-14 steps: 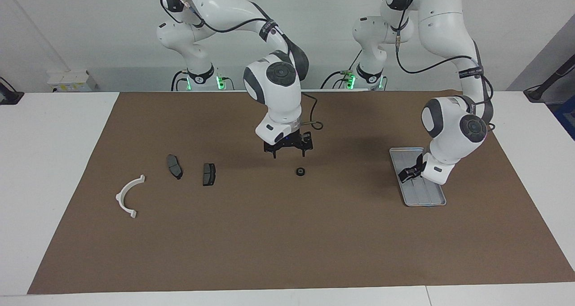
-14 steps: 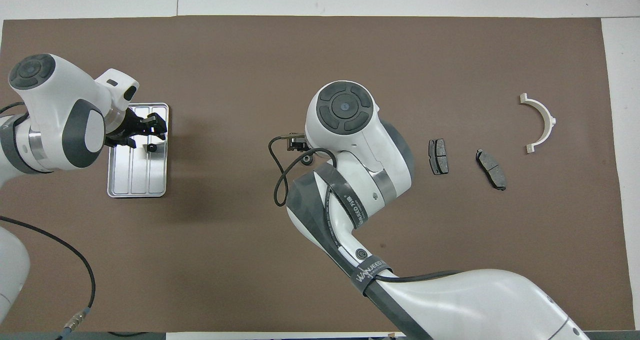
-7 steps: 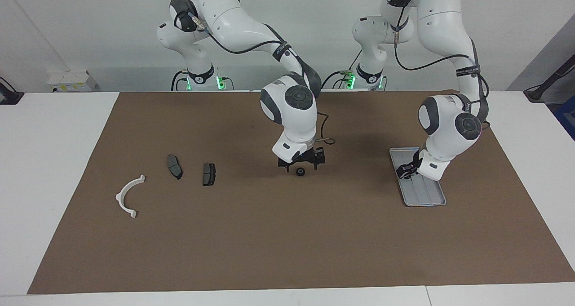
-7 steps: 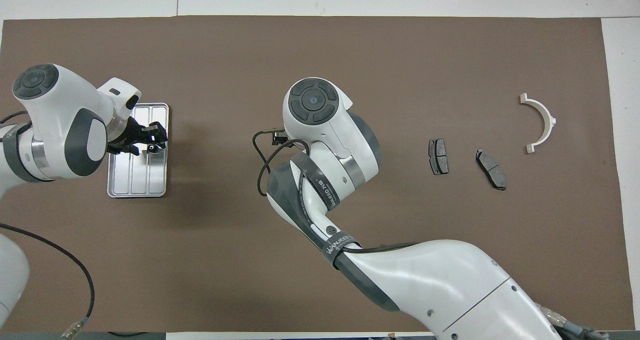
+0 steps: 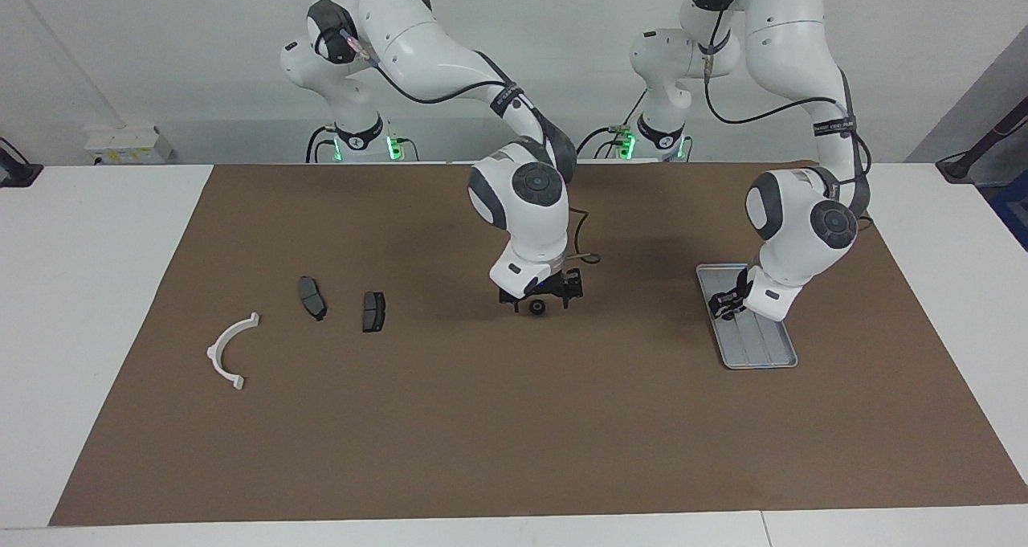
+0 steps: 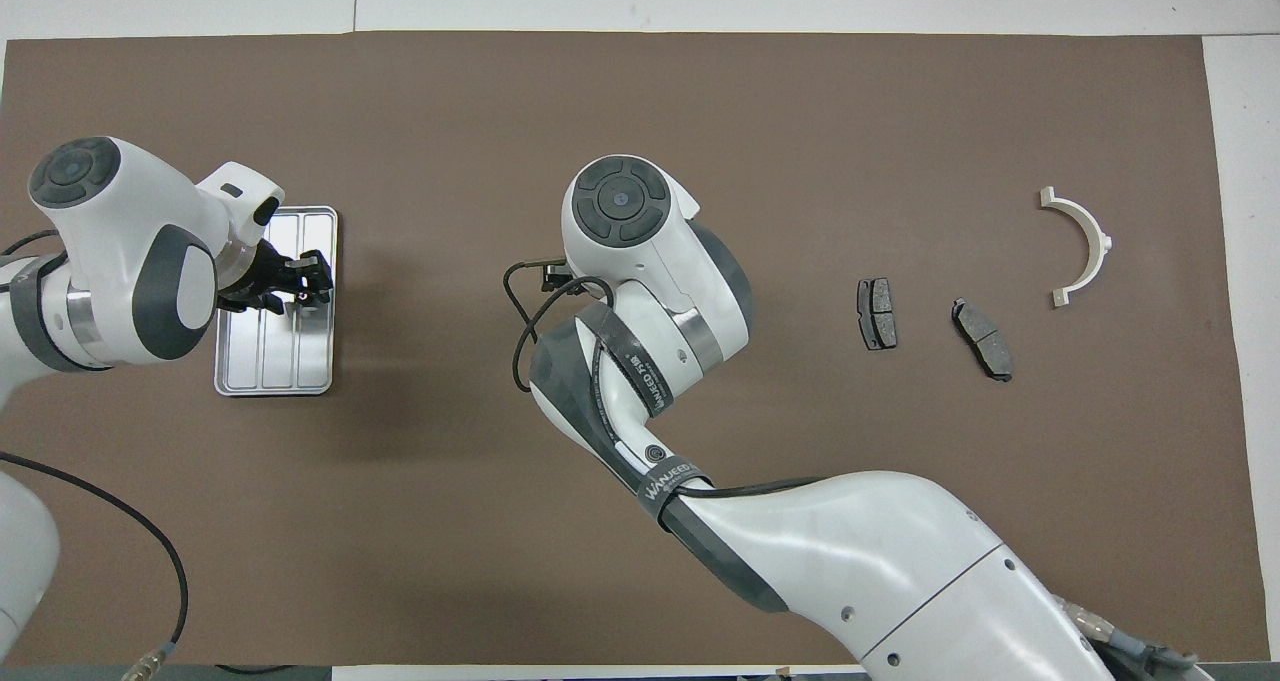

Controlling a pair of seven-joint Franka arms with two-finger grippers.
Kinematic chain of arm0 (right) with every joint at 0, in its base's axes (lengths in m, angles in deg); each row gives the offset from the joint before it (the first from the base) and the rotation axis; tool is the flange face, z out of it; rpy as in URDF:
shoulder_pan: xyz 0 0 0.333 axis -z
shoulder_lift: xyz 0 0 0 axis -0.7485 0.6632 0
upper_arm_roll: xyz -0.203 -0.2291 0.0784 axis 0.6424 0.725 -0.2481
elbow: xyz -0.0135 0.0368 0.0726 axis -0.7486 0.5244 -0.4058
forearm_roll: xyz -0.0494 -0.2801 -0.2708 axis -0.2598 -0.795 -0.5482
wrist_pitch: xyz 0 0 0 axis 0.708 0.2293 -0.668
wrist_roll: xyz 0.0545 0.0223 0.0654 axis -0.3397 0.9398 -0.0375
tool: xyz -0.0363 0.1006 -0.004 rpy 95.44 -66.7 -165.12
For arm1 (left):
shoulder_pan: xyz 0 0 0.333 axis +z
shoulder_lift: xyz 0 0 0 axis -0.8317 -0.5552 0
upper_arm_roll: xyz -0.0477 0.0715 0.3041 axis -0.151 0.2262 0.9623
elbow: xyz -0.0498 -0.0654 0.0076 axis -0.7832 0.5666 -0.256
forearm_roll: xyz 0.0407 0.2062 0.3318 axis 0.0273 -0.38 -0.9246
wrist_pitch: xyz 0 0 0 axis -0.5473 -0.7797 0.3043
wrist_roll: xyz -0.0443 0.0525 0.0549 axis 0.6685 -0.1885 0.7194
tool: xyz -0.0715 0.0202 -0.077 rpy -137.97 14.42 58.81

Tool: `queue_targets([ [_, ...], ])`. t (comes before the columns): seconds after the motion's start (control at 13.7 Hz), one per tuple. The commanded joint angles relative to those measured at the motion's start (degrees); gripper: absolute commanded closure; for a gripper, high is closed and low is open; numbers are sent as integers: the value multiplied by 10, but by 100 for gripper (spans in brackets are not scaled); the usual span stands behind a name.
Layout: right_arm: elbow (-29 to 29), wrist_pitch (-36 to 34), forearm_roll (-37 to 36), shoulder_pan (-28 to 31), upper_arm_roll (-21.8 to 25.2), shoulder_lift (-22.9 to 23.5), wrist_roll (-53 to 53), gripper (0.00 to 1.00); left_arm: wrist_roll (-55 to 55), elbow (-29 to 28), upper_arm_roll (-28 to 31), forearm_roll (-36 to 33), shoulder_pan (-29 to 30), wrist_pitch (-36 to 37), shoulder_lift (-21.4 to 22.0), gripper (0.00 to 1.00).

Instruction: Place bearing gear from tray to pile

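Two views apply.

Facing view: the bearing gear (image 5: pixel 537 308), a small dark ring, lies on the mat at frame centre, well apart from the tray (image 5: pixel 759 346) and the pile (image 5: pixel 312 298). The right gripper (image 5: pixel 540 296) stands open astride it. The left gripper (image 5: pixel 727 306) is low over the tray; it is part open. The gear looks rigid, light and prone to rolling, so grip it across the outer rim.

Overhead view: the right arm hides the gear.
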Motion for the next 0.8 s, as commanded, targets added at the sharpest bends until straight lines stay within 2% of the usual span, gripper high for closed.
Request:
queue_targets([
  [0.0, 29, 6, 11, 0, -2, -4, -8, 1, -5, -36, -1, -5, 2, -40, 21, 37],
  [0.15, 56, 26, 12, 1, -2, -13, -11, 1, -5, -44, -1, -5, 3, -57, 22, 37],
  [0.44, 105, 55, 12, 4, -6, -30, -15, 1, -4, -46, -1, -5, 2, -47, 23, 38],
  [0.73, 112, 63, 37, 0, -14, -34, -12, 1, -4, -46, -1, -5, 2, -34, 23, 38],
])
